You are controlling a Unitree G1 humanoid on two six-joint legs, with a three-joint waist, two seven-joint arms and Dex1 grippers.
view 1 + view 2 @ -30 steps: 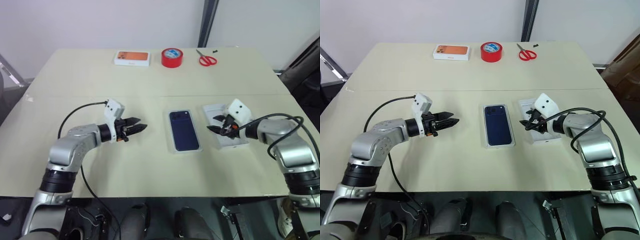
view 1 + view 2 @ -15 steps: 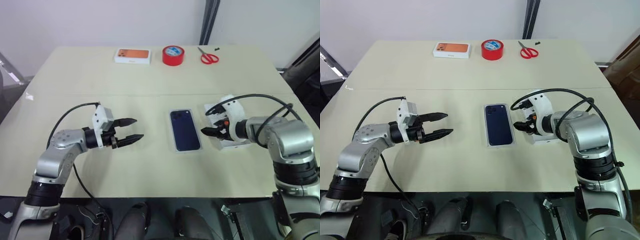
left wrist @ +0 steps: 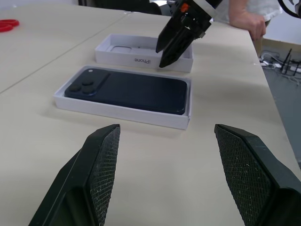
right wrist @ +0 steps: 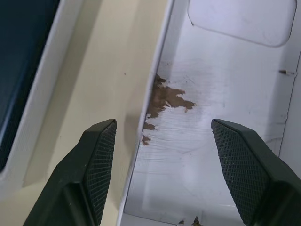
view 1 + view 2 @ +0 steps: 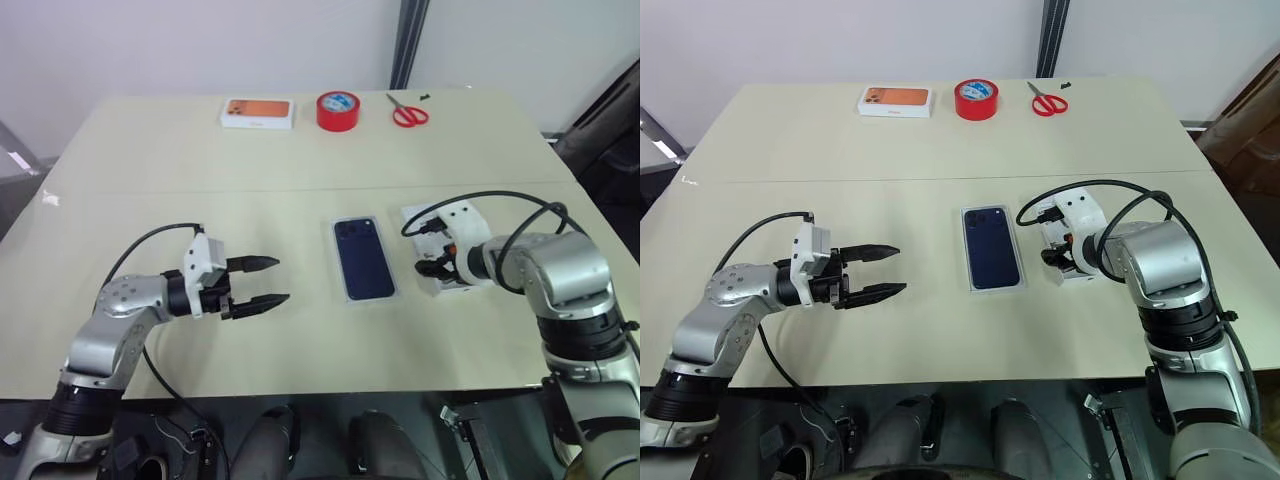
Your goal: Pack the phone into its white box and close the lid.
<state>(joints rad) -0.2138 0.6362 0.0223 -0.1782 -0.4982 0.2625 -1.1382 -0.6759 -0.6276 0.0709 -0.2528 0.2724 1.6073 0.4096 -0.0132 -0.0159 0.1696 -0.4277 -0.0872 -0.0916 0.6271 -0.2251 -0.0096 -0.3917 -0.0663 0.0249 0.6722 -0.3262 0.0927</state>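
Two shallow white trays lie side by side near the middle of the counter (image 5: 300, 150). We count one phone (image 5: 364, 259), dark navy, back up with its camera cluster toward the far end, lying inside the white box (image 3: 123, 111). Just to its right, apart from it, sits the second tray, the lid (image 3: 141, 51), open side up; its near wall reads "iPhone" in grey lettering, the only writing we can read. Its white inner floor shows a brown scuff where the paper has torn (image 4: 164, 99).

At the far edge we log one white box with an orange picture (image 5: 257, 113), one roll of red tape (image 5: 337, 110) and one pair of red-handled scissors (image 5: 408, 114), each well apart from the trays.

Pincers: two. We find the left pincer (image 5: 262, 282) spread wide and empty, pointing level toward the phone from the left. The right pincer (image 3: 171, 40) is tilted down over the lid's near left wall, its fingers standing wide on either side of that wall, gripping nothing.
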